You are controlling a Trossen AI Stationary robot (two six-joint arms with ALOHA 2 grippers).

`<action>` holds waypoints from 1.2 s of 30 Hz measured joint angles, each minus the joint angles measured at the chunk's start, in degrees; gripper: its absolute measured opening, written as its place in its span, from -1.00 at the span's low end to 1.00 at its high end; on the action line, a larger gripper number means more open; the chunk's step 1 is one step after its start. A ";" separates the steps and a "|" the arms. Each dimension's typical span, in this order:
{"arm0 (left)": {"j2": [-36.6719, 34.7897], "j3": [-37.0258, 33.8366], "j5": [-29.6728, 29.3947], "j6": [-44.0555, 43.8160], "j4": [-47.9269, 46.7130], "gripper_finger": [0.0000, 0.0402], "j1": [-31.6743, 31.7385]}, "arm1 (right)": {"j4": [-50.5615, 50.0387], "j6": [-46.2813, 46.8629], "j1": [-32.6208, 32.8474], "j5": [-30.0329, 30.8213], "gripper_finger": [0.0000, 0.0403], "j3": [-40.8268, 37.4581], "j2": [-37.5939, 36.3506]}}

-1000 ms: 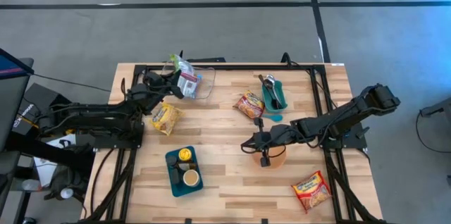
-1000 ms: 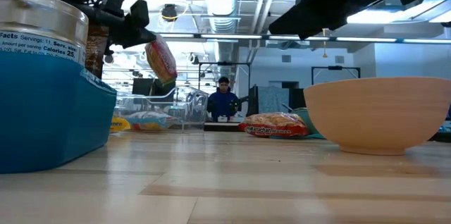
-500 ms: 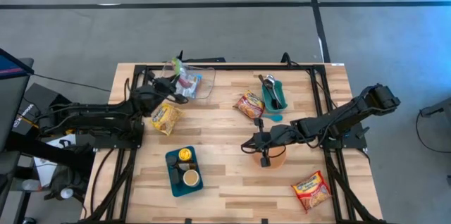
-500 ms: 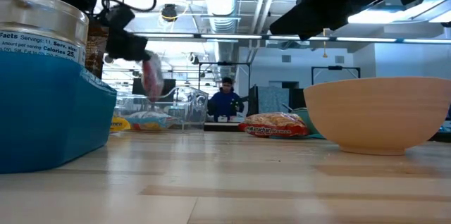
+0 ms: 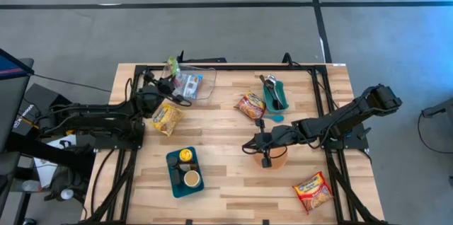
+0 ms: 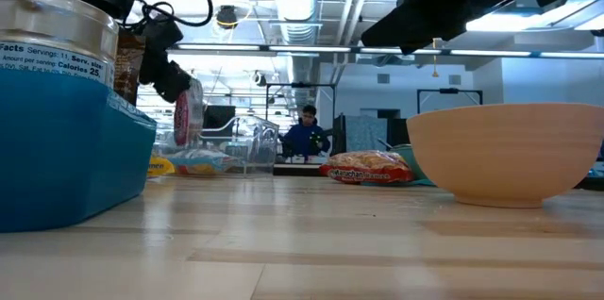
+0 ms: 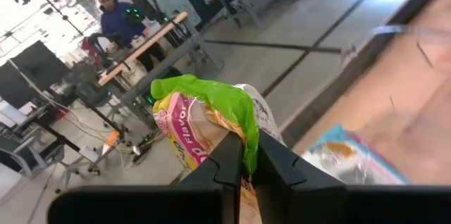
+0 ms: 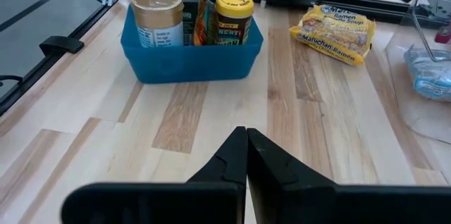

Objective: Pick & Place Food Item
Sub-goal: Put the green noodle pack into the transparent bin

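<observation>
Gripping a food packet (image 7: 211,122), left gripper (image 7: 248,160) raised above clear container (image 5: 198,83).

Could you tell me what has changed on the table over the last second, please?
The left gripper, shut on the food packet, has swung it from up beside the clear container down towards it; in the low view the packet now hangs lower, turned edge-on. Nothing was let go. The right gripper stayed shut by the bowl, and the ramen packs and blue bin did not move.

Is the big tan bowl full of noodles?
Cannot tell: the right gripper hangs over the tan bowl, hiding its inside from above, and the level view shows only its side.
</observation>
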 joint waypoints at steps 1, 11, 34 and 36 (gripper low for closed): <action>0.00 0.00 0.00 0.08 -0.93 -0.92 0.00 | 0.00 0.22 0.00 0.00 -1.00 0.00 0.00; 0.00 0.00 0.09 0.07 -7.63 -0.92 2.27 | 0.00 0.25 0.00 0.00 -1.00 0.00 0.00; 0.02 0.02 0.13 -3.92 -14.52 -0.92 3.21 | 0.02 0.27 0.00 -0.02 -1.00 0.00 0.00; 0.02 0.02 0.10 -4.22 -14.08 -0.92 3.24 | 0.04 0.27 0.00 -0.01 -1.00 0.00 0.00</action>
